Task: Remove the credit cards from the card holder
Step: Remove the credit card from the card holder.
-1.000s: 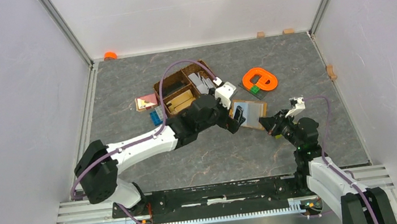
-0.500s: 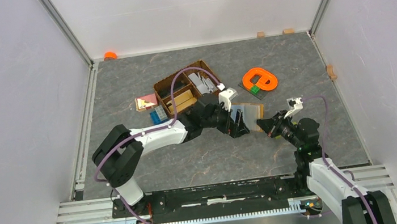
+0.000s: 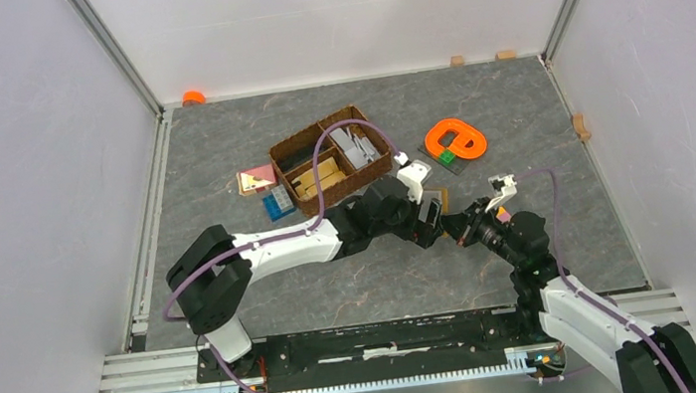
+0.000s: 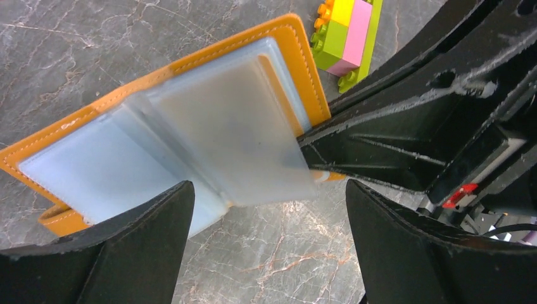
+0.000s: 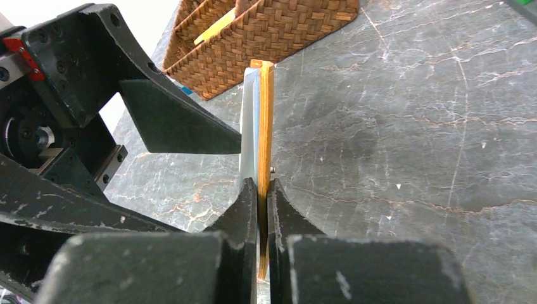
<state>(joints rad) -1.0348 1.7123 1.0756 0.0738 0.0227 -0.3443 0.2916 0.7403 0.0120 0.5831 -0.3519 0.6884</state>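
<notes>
The card holder (image 4: pixel 190 120) is a mustard-orange bifold, spread open with pale blue translucent sleeves facing the left wrist camera. It is held at a tilt above the table (image 5: pixel 265 107). My right gripper (image 5: pixel 263 187) is shut on its orange edge, one finger on each side. My left gripper (image 4: pixel 267 190) is open, its black fingers (image 4: pixel 126 240) straddling the lower corner of a loose sleeve without touching it. From above, both grippers meet at the holder (image 3: pixel 438 195). I cannot make out any credit cards in the sleeves.
A brown wicker basket (image 3: pixel 329 159) with small items stands behind the left arm. An orange ring (image 3: pixel 455 140) and a green-yellow-pink brick (image 4: pixel 345 31) lie beyond the holder. A blue brick (image 3: pixel 274 206) and a pink-tan piece (image 3: pixel 255 180) lie left of the basket.
The right gripper has shifted left with the card holder. The left gripper has swung right to face the open sleeves, its jaws narrowing slightly.
</notes>
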